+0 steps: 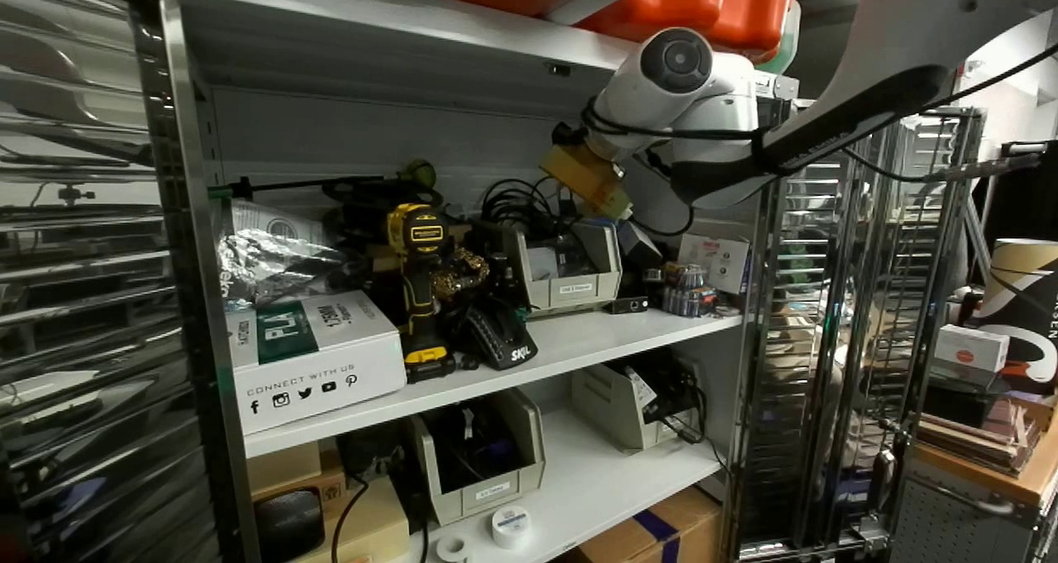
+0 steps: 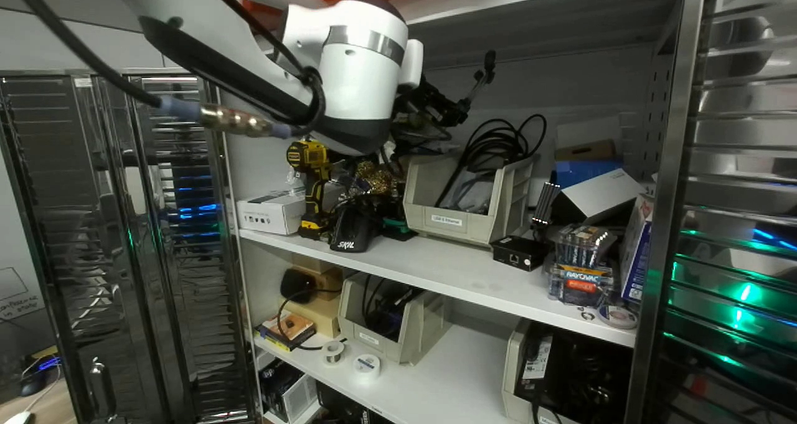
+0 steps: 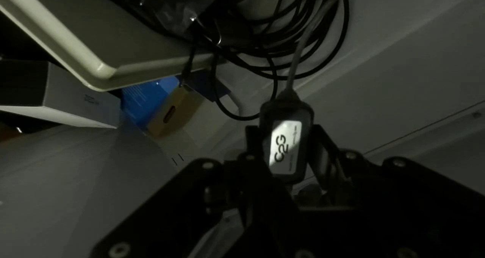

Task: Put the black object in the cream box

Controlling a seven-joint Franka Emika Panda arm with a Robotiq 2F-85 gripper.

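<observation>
Holding the black adapter [image 3: 287,148] by its body: gripper [image 3: 283,136] is clamped on it, a finger [image 3: 323,139] against each side. Makes sense, since the shell looks rigid enough to squeeze and the cord [image 3: 299,49] doesn't. Cord exits the end pointing away from the gripper, so it's clear of the fingers; its far end is in view, sticking up free in the air. Cream box [image 1: 545,293]: I read that as the open bin below the gripper, on the shelf [image 1: 595,331], low front outward, presumably so you can read the label [image 2: 447,220] and reach in. In the wrist view its rim is near the gripper, but the adapter shows outside that rim, toward the back wall [image 3: 424,72], so probably not over the opening. Height above it: can't tell. Black cables [image 1: 519,206] loop up out of the cream box just ahead of the gripper, likely too springy to lie flat; possible snag for the cord. White box [image 2: 603,195], also lower than the gripper, sits tilted beside the cream box, seemingly leaning on the blue box [image 2: 573,172] behind. My guess for next: move across the rim, lower, let go. Body grip should allow a clean drop; watch the cord.
</observation>
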